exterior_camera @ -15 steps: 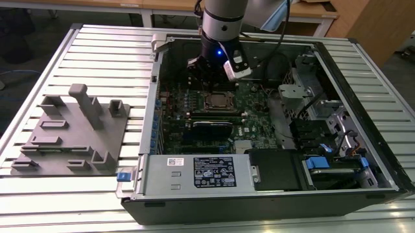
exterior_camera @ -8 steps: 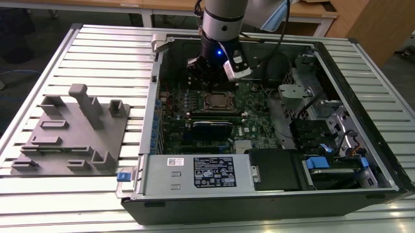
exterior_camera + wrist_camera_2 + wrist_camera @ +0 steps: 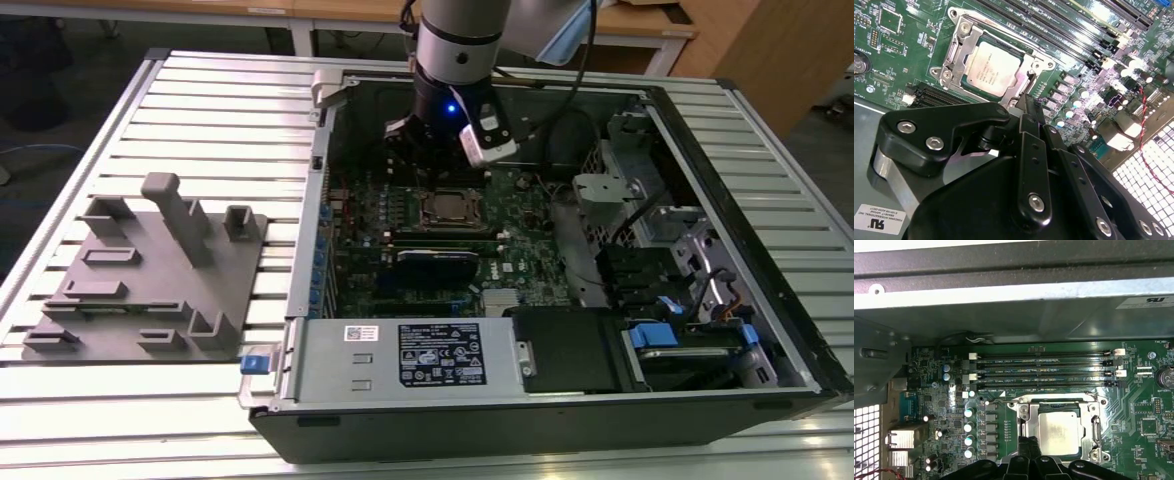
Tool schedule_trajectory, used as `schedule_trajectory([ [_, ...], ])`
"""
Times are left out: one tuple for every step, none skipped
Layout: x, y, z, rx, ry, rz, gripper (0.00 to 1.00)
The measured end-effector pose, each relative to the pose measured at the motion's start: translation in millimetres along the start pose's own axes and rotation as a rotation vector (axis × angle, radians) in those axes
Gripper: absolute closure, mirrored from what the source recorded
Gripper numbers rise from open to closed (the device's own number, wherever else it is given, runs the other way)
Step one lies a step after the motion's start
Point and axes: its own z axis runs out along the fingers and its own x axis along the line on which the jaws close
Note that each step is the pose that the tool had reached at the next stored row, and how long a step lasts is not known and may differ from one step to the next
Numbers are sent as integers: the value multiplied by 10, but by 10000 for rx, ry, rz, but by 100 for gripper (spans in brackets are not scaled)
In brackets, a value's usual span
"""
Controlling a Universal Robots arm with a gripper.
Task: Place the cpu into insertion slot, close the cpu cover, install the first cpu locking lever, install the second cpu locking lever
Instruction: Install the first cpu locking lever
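Gripper [image 3: 1026,102]: jaws being held together, nothing being gripped, tip being held at insertion slot [image 3: 1054,407] edge | cpu [image 3: 990,67] being enclosed in slot under cpu cover [image 3: 961,37] | tip contact being obscured by fingers [image 3: 1034,150]

Open computer case [image 3: 534,425] on slatted table [image 3: 214,110], grey fixture block [image 3: 147,290], 4 long black slots [image 3: 1044,375], possibly memory.

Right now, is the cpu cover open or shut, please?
Shut: the cover lies flat, its cut-out framing the cpu top.
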Motion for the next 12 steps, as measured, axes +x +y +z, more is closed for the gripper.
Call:
schedule_trajectory([
  [1, 0, -1, 2, 20, 3, 90],
  [1, 0, -1, 3, 25, 5, 90],
  [1, 0, -1, 3, 28, 5, 90],
  [1, 0, 0, 2, 33, 4, 90],
  [6, 0, 0, 1, 35, 4, 90],
  [6, 0, 0, 2, 36, 3, 90],
  [7, 0, 0, 2, 35, 3, 90],
  [8, 0, 0, 3, 35, 4, 90],
  [9, 0, 0, 2, 35, 4, 90],
  [11, 0, 0, 2, 35, 4, 90],
  [15, -1, 0, 2, 35, 5, 90],
  [21, -1, 1, 1, 35, 4, 90],
])
